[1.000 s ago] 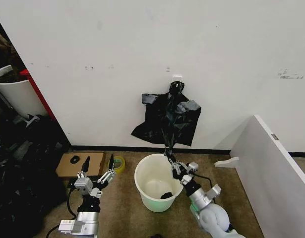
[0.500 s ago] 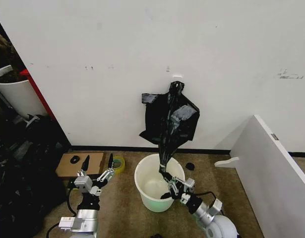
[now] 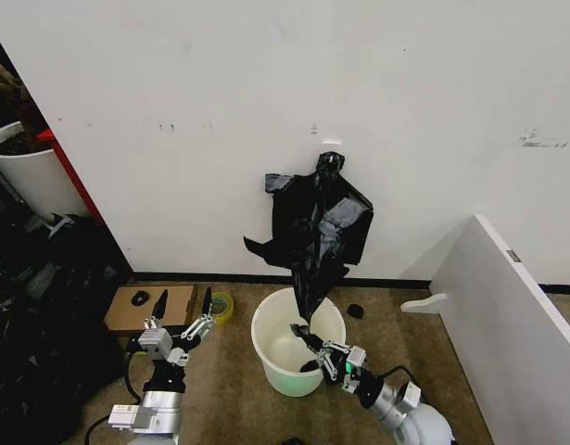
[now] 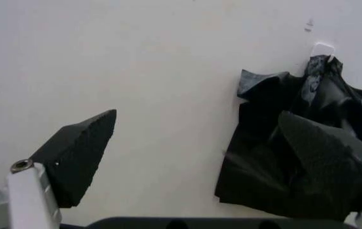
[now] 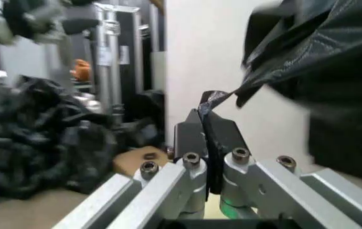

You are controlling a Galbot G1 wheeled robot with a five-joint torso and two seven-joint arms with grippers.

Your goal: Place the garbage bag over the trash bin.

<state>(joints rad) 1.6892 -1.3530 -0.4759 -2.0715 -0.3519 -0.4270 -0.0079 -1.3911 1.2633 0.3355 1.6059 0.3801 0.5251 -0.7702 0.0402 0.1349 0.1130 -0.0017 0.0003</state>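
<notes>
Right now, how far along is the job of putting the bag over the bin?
Done: the right gripper has its jaws shut on the bag's lowest corner, over the bin's opening. In hand: the bag hangs from a hook on the wall. Left: freeing it and spreading it over the rim. The left gripper waits open beside the bin.

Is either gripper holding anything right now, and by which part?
The right gripper pinches the garbage bag by its lowest hanging corner, above the trash bin. The left gripper is open, holding nothing.
</notes>
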